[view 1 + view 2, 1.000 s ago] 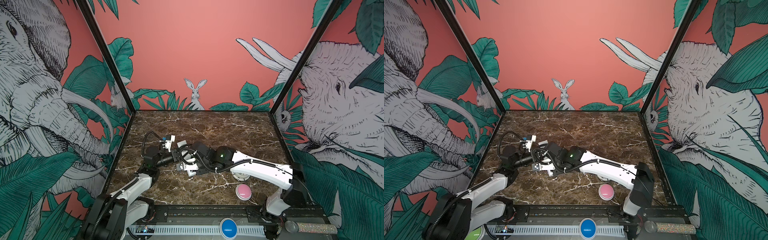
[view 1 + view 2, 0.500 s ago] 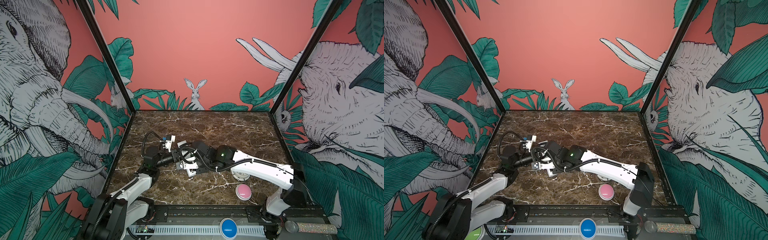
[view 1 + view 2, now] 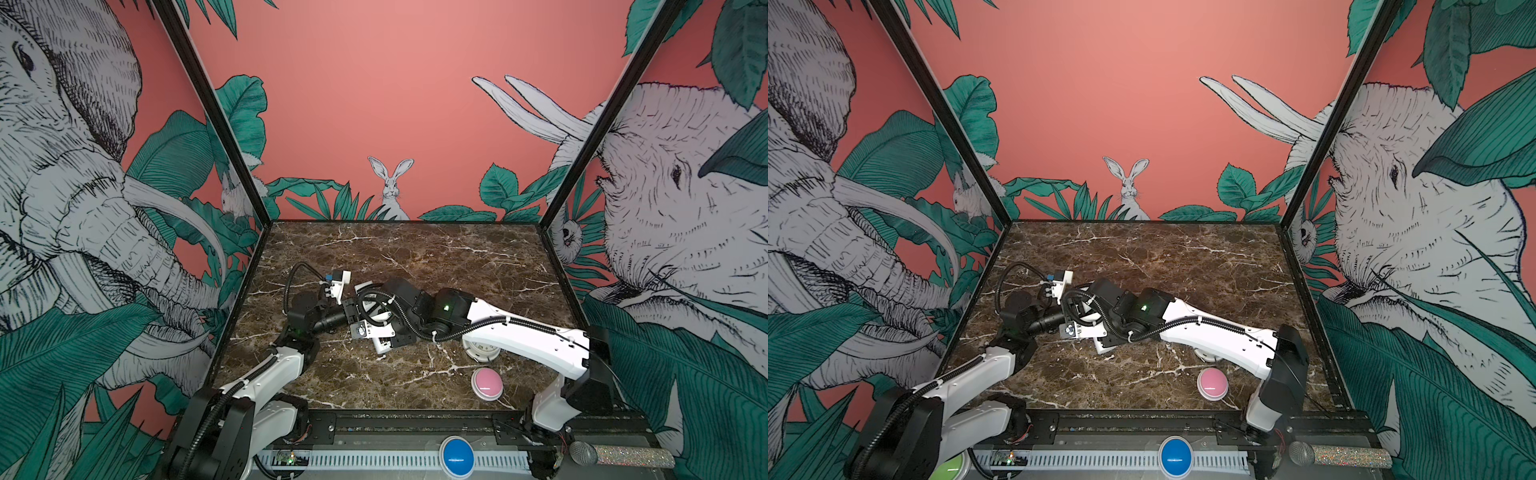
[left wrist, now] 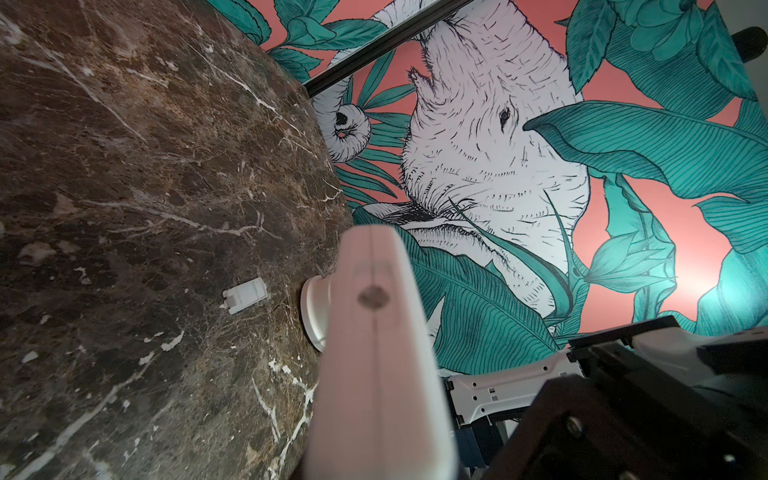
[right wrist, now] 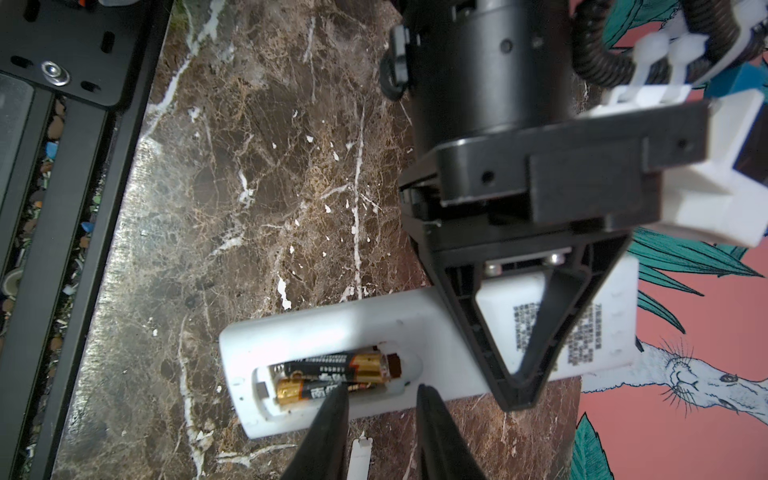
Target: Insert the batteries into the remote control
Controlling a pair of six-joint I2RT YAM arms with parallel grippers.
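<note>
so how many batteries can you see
2 batteries, side by side in the remote's open bay: one at the right hand's fingertip, the other beside it. More may be hidden.

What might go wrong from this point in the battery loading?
1. The upper battery looks not fully seated in the remote; a push from the right gripper may pop it out.
2. The left gripper clamps only one end of the remote, so pressing may twist it loose.

Brown marble desk [image 3: 415, 257] bearing: pink round button [image 3: 486, 383], white round clock [image 3: 481, 349] (partly hidden), small white cover piece [image 4: 245, 295] near the clock.
</note>
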